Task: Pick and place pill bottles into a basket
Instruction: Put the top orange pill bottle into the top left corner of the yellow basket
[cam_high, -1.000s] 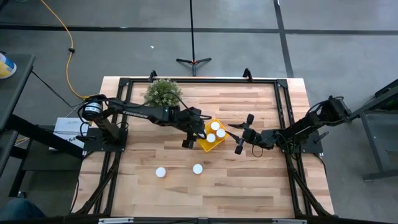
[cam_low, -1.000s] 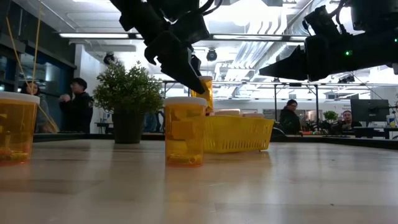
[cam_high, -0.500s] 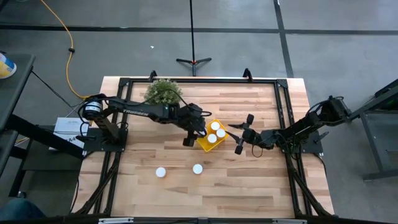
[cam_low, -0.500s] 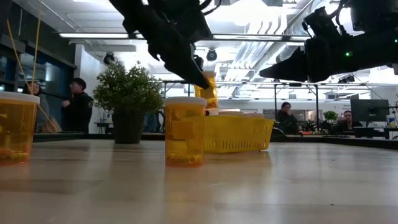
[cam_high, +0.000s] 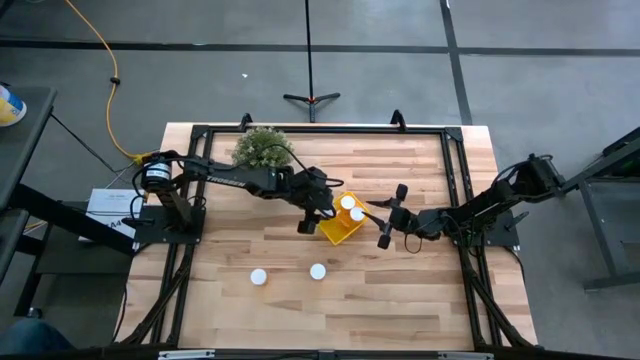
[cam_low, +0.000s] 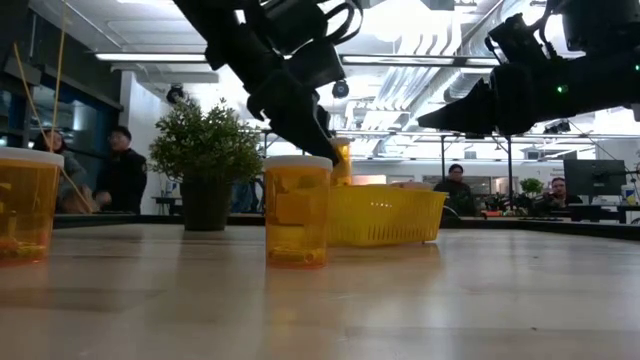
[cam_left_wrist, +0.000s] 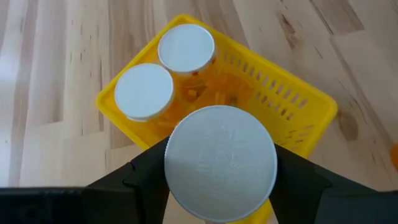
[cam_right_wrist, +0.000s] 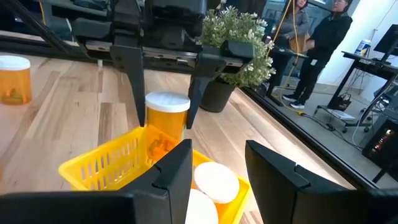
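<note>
The left claw (cam_high: 318, 213) hangs over the left end of the yellow basket (cam_high: 335, 232) near the middle of the bench (cam_high: 400, 290), and it is pinching a pill bottle (cam_left_wrist: 221, 165) by the sides just below its white cap; in the right wrist view that held bottle (cam_right_wrist: 166, 118) stands upright between the two dark fingers (cam_right_wrist: 127, 81), its base at about the height of the basket's rim (cam_right_wrist: 102, 163). From the left wrist view two more bottles stand inside the basket (cam_left_wrist: 311, 112), one white cap (cam_left_wrist: 186, 47) at a corner and another (cam_left_wrist: 144, 91) just beside it, touching or nearly so. The right claw (cam_high: 390, 215) hovers just to the right of the basket with its fingers partly open and nothing between them, pointing toward the basket. Two further bottles stand upright on the bench nearer the front edge, one (cam_high: 258, 276) to the left and one (cam_high: 317, 271) right of it, well apart from each other and from the basket. In the low view the nearer of these (cam_low: 296, 210) stands in front of the basket (cam_low: 385, 215), and another (cam_low: 25, 205) shows at the far left. A bushy potted plant (cam_high: 262, 150) sits near the far edge of the bench, left of the basket.
</note>
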